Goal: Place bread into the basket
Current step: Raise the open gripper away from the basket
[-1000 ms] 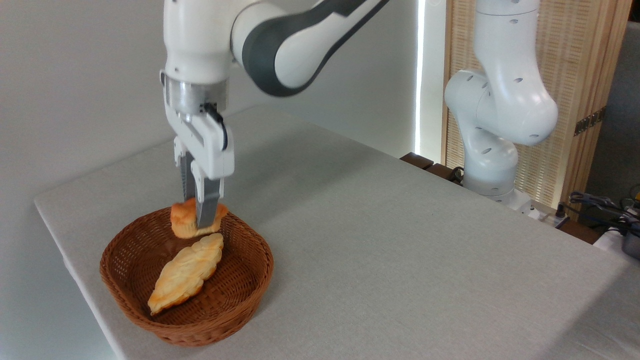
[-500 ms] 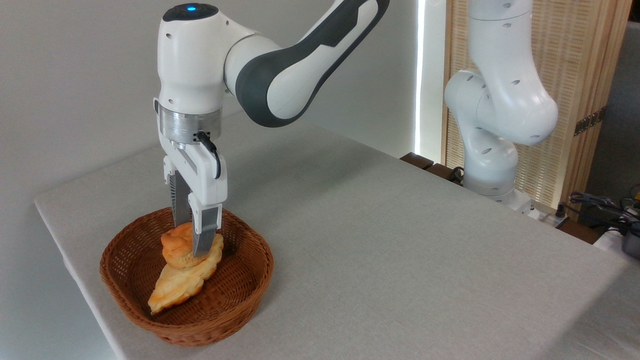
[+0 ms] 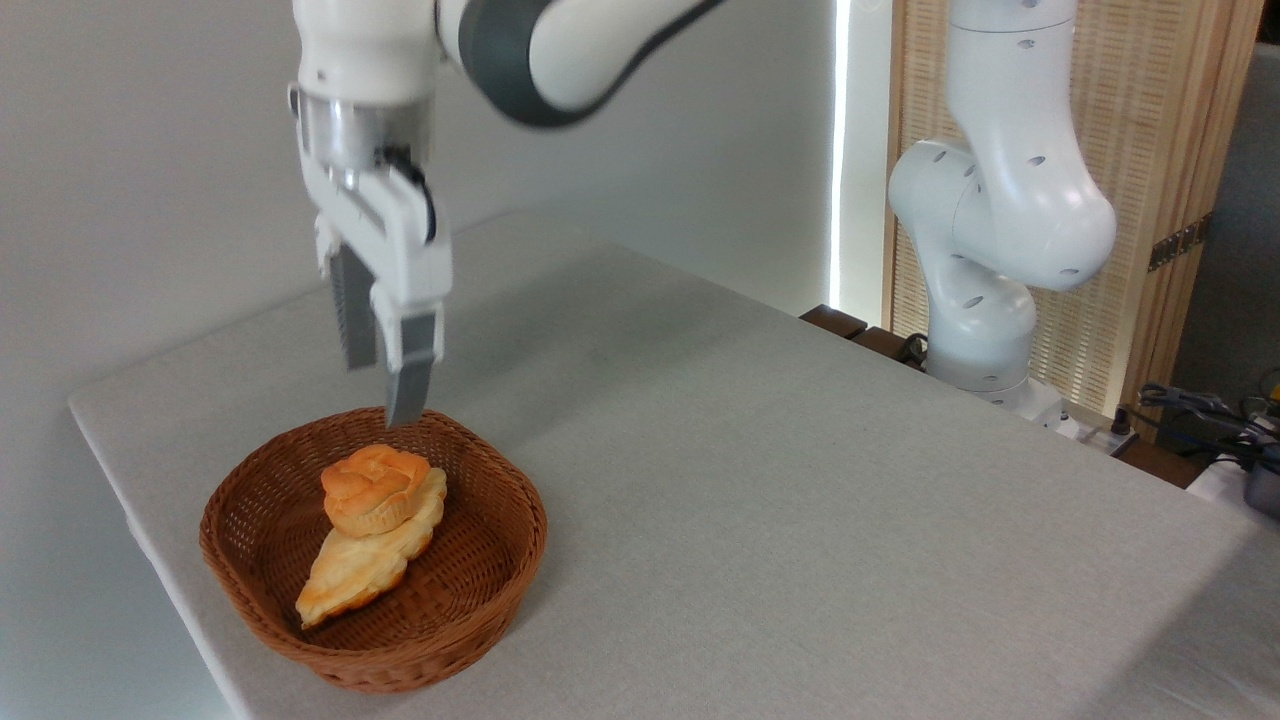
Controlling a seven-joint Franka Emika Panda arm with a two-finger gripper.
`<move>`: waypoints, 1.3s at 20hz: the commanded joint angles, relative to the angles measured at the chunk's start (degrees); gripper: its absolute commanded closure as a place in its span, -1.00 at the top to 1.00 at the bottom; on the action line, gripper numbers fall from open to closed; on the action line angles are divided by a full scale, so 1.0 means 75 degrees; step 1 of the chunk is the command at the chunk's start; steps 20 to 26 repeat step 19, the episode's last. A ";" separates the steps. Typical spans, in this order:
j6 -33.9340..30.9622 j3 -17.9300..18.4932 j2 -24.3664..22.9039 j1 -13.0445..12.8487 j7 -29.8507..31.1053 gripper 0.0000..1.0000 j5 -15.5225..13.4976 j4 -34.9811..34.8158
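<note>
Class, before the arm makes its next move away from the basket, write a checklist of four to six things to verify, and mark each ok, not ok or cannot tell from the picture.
1. Bread is inside the basket: ok.
2. Pincer holds nothing, fingers apart: ok.
3. Pincer is above the basket rim and apart from the bread: ok.
4. Bread sits steady: cannot tell; it rests on top of the leaf-shaped pastry, not on the basket floor.
5. Basket stands wholly on the table: ok, though it is near the table's front edge.
6. Nothing stands on the table beside the basket in the arm's way: ok.
</note>
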State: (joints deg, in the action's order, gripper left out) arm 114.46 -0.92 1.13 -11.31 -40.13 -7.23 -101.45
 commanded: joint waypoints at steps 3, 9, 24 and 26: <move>-0.1279 0.0322 -0.0127 -0.0027 0.0558 1.00 -0.0055 0.0496; -0.1492 0.0790 -0.0127 -0.0027 0.1120 1.00 -0.0032 0.0508; -0.1715 0.0920 -0.0162 -0.0027 0.1191 1.00 0.0531 0.0519; -0.1715 0.0920 -0.0162 -0.0027 0.1191 1.00 0.0531 0.0519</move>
